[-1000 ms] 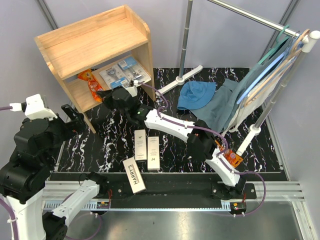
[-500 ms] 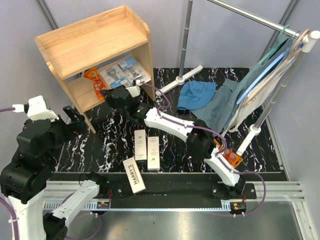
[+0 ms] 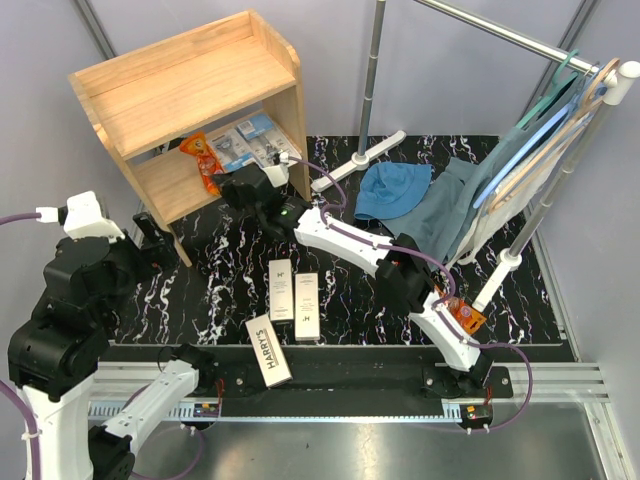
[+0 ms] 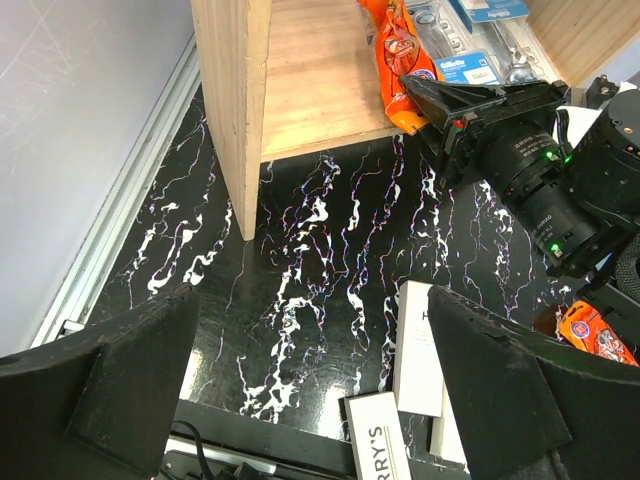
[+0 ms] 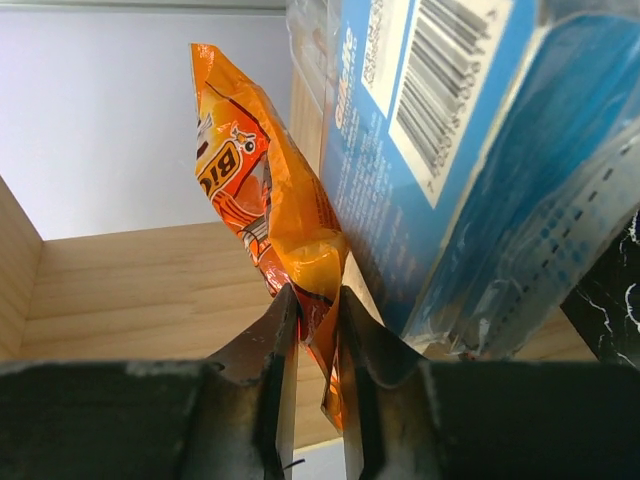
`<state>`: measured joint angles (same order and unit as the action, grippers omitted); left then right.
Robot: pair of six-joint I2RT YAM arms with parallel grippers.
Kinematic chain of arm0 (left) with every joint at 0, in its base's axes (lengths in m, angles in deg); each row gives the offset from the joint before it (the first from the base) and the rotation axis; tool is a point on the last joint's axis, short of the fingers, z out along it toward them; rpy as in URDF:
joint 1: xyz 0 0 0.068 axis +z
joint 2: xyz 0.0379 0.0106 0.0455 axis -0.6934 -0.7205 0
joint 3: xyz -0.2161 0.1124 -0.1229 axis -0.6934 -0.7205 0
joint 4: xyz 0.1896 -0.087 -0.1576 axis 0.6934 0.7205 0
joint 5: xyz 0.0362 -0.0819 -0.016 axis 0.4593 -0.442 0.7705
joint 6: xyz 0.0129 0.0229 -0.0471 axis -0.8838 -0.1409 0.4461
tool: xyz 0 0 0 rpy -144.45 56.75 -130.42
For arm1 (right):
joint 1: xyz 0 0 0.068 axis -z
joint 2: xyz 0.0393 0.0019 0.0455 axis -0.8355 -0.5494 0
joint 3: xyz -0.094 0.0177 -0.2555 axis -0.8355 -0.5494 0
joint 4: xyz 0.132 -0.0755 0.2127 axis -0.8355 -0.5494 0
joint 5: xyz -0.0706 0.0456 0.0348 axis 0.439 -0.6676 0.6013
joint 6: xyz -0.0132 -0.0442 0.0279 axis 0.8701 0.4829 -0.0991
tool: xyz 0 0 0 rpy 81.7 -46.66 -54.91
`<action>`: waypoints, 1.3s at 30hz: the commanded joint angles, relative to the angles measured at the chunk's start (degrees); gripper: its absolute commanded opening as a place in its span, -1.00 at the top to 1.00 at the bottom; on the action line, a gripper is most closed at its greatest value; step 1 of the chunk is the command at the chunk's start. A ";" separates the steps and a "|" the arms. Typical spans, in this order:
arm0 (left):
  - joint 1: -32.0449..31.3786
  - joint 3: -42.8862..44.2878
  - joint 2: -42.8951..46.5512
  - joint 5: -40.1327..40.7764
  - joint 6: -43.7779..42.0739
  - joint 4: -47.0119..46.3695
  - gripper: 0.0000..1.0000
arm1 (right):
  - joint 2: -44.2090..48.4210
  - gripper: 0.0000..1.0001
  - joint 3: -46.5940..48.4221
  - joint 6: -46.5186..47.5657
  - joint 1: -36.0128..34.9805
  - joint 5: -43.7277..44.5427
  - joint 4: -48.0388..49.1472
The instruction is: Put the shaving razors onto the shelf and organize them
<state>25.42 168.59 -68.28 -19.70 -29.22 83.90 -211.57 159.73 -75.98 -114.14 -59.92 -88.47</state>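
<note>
From above, your right tool (image 3: 220,183) reaches the shelf's (image 3: 190,90) lower level, where the orange pack (image 3: 203,160) lies beside the blister packs (image 3: 250,140). White boxes (image 3: 281,289) sit on the tabletop (image 3: 220,270) in front of the shelf. Left wrist: your left tool (image 4: 310,300) is spread wide outside the shelf. Right wrist: its fingers (image 5: 275,350) pinch the orange pack's end.

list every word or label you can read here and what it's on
"HARRY'S": on the white box nearest the arm bases.
"BiC": partly showing on the orange pack pinched in the right tool.
Barcode and fine print on the blue pack: too small to read.
Small marks on the two other white boxes: too small to read.
</note>
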 commanded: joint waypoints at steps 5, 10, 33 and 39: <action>0.02 -0.77 0.63 -0.93 -0.71 -1.99 -0.98 | -1.57 0.51 3.99 1.47 -0.10 -2.75 -0.06; 0.02 -0.86 0.90 -1.19 -0.88 -2.16 -0.98 | -0.86 0.07 2.76 1.38 -0.01 -3.27 -0.06; 0.02 -3.23 1.07 -2.77 -1.15 -3.22 -0.98 | 8.01 -0.37 -7.17 3.57 -0.09 -11.18 0.64; 0.02 -4.38 1.25 -2.95 -1.15 -3.65 -0.98 | 12.58 -0.44 -13.58 3.67 -0.18 -13.99 2.56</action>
<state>25.42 164.89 -67.47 -21.30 -29.48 83.20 -205.69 149.64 -73.48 -114.21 -71.26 -87.62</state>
